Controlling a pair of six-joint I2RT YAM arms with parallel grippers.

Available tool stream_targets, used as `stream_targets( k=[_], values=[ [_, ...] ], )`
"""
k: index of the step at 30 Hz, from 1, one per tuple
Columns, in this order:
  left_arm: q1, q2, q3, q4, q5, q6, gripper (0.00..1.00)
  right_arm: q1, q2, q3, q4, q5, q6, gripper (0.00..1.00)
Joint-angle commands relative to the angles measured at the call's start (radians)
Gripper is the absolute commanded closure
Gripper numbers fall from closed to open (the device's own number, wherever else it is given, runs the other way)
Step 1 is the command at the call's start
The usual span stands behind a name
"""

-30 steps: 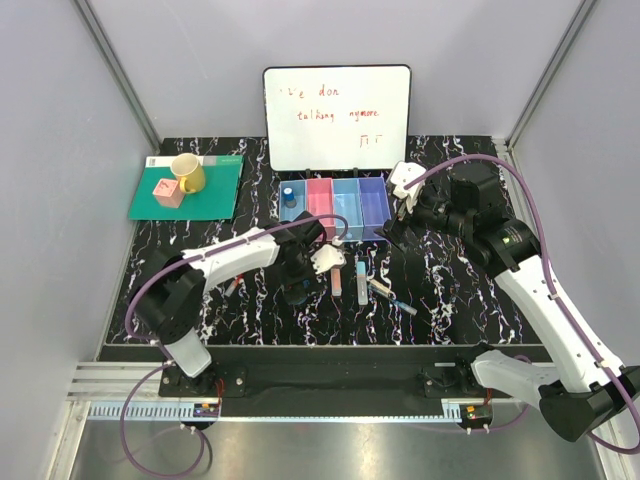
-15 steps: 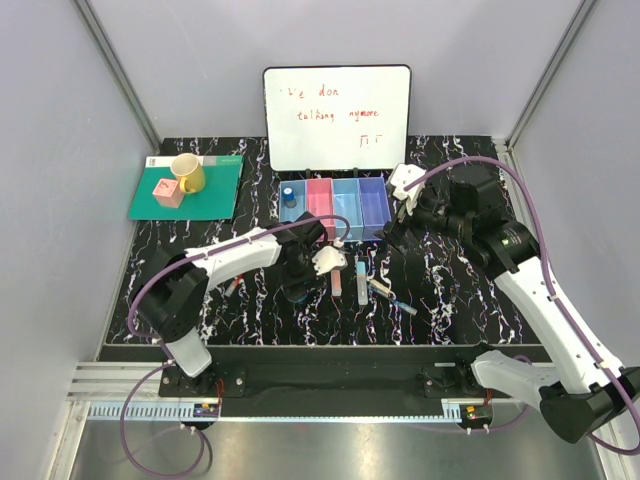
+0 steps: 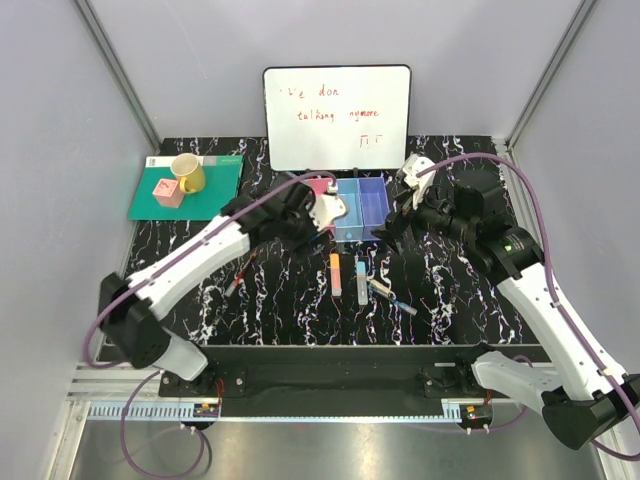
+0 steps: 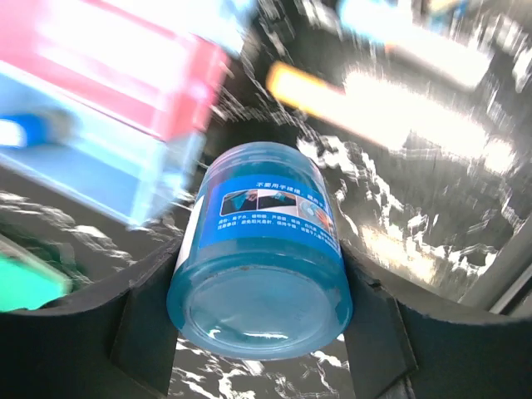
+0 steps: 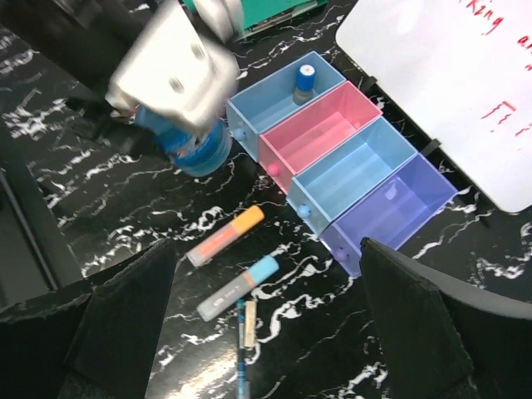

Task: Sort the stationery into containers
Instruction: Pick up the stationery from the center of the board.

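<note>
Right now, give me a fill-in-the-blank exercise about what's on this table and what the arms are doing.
1. The left gripper is shut on a round jar coloured ____.
2. The end bin nearest the right gripper is ____.
3. The yellow cup stands on a mat coloured ____.
4. The jaws of the right gripper stand ____.
Missing words: blue; purple; green; open.

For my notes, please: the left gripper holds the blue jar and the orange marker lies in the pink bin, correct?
Not quite: the right wrist view shows the orange marker on the table, outside the empty pink bin. The left gripper does hold the blue jar.
</note>
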Motion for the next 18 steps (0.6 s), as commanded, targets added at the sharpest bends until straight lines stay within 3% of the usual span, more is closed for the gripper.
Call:
stream_targets(
  k=[1, 9, 18],
  values=[
    [0.002, -0.155, 0.095, 0.098, -0.038, -0.060, 1.00, 0.005, 0.008, 0.055, 0.064, -0.020, 0.164, 0.00],
    [-0.007, -0.348, 0.074, 0.257, -0.087, -0.047, 1.00, -0.050, 0.066, 0.151, 0.101, -0.136, 0.342, 0.00],
    [-0.058, -0.439, 0.068, 0.430, -0.058, -0.070, 1.00, -0.081, 0.211, 0.208, 0.261, -0.609, 0.689, 0.00]
  ],
)
